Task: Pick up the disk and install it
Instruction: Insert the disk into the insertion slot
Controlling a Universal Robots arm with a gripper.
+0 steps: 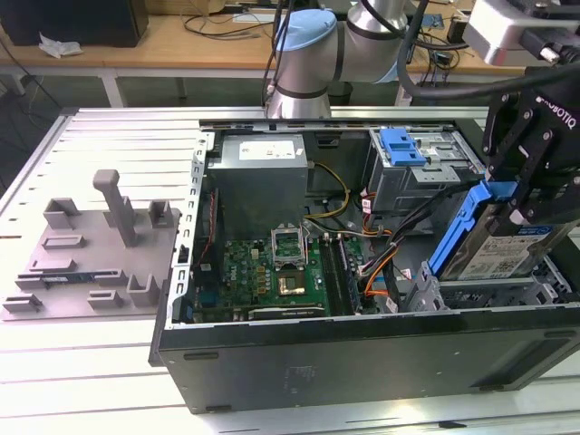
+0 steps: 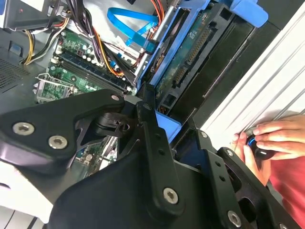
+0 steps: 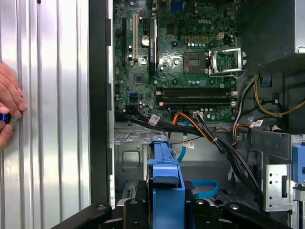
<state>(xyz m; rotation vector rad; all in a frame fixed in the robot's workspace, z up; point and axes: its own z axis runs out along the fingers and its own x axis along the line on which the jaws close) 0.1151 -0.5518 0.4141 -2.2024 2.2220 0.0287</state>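
A ribbed aluminium table is carrying the work, and behind it a wooden bench strewn with cables is running across the room. On the table one open computer case is lying on its side, showing one green motherboard and one grey power-supply box. One grey fixture plate with upright pegs is sitting just beside it, toward the exterior view's left.

One robot arm is reaching over the case. Its one gripper is clamping the disk by its blue carrier — the drive is standing on edge, tilted, over the grey drive cage at the case corner on the exterior view's right. One bare blue tab piece is sitting in the bay further back.

In the second wrist view a person's hand is resting on the table beside the case, pinching a small dark object.
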